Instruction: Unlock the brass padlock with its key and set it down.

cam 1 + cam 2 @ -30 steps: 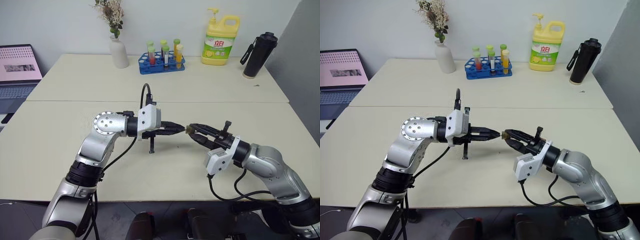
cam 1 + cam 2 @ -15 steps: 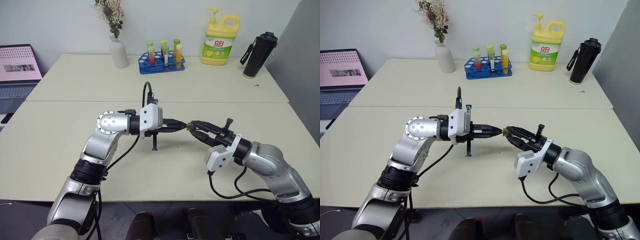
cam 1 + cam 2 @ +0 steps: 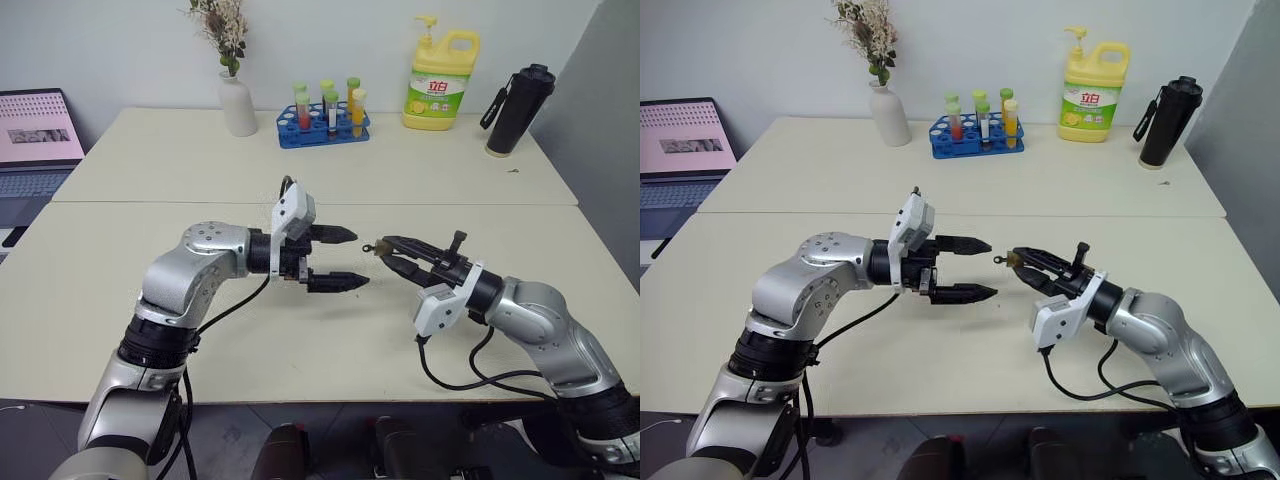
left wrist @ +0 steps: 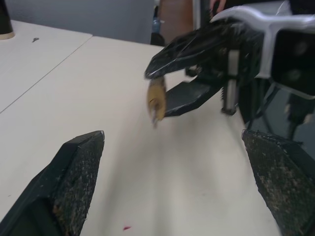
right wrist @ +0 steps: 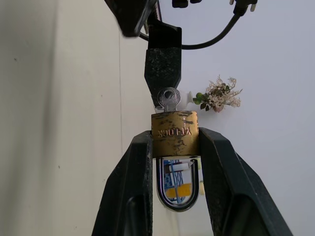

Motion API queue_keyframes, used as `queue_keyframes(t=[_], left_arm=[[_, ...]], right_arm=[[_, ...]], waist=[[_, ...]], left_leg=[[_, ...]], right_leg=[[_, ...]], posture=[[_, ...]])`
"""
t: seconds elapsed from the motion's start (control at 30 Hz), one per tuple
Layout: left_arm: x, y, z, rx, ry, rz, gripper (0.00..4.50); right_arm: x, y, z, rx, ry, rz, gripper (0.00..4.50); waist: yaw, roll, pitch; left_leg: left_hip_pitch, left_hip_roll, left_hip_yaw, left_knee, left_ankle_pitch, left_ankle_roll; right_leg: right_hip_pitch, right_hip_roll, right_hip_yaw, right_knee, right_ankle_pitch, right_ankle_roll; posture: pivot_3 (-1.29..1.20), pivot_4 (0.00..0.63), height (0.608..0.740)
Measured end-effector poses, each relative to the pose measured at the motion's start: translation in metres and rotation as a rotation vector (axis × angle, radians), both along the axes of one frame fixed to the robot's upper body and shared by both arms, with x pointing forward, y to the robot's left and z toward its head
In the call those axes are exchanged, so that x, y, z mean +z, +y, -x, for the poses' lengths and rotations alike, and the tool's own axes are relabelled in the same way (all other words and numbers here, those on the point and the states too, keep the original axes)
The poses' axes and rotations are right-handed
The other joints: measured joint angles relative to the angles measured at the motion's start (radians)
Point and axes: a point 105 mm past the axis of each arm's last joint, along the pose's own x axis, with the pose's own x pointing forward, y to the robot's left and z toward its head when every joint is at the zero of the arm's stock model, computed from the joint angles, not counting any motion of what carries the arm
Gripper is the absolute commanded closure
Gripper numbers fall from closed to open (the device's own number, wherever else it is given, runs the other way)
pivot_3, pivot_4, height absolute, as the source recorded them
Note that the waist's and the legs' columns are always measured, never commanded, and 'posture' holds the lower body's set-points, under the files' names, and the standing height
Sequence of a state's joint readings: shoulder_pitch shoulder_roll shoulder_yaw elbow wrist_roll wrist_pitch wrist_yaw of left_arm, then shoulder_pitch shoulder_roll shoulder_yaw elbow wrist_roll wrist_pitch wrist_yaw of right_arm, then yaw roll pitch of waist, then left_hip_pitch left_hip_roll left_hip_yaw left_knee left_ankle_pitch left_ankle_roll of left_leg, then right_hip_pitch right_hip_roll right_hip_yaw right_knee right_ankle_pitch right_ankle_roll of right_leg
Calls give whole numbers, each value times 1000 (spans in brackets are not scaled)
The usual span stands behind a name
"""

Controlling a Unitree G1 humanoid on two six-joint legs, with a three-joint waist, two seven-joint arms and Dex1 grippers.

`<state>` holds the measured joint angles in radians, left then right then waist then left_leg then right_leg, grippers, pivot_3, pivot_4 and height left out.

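The brass padlock point(image 5: 174, 132) is pinched by its sides between my right gripper's point(image 3: 390, 250) fingers, held above the table with its silver shackle point(image 5: 177, 196) pointing back toward the wrist. The key point(image 5: 169, 98) sits in the keyhole, its round head sticking out toward my left gripper point(image 3: 346, 258). That gripper is open, its fingers side by side, and its tips stop a short way from the key without touching it. In the left wrist view the padlock point(image 4: 157, 100) hangs ahead between the wide-spread fingertips point(image 4: 78, 167).
Along the back of the cream table point(image 3: 150, 300) stand a white vase point(image 3: 238, 103), a blue test-tube rack point(image 3: 325, 122), a yellow detergent bottle point(image 3: 440, 80) and a black flask point(image 3: 518, 110). A laptop point(image 3: 35, 140) sits at the far left.
My left gripper was shut at the key; it has let go, opened wide and rolled so its fingers lie side by side. The right gripper and padlock kept still.
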<state>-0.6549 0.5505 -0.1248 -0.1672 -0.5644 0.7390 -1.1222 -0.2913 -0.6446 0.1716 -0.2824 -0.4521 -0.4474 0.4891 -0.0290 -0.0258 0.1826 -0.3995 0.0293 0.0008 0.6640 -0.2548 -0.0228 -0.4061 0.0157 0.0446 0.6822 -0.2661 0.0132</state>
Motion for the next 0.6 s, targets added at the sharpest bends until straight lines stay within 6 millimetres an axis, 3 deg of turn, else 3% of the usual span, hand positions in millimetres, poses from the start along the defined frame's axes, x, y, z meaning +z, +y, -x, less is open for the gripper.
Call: queue_keyframes(t=[0.47, 0.6], left_arm=[[1, -14, -19, 104, 27, 21, 0], [0, -16, -18, 93, 30, 21, 902]], right_arm=[[1, 5, 2, 26, -9, -1, 3570], [1, 5, 2, 26, -8, -1, 3570]], waist=[[0, 0, 0], [0, 0, 0]], left_leg=[[0, 0, 0, 0, 0, 0], [0, 0, 0, 0, 0, 0]], right_leg=[[0, 0, 0, 0, 1, -1], [0, 0, 0, 0, 1, -1]], posture=[[0, 150, 740], [0, 150, 740]])
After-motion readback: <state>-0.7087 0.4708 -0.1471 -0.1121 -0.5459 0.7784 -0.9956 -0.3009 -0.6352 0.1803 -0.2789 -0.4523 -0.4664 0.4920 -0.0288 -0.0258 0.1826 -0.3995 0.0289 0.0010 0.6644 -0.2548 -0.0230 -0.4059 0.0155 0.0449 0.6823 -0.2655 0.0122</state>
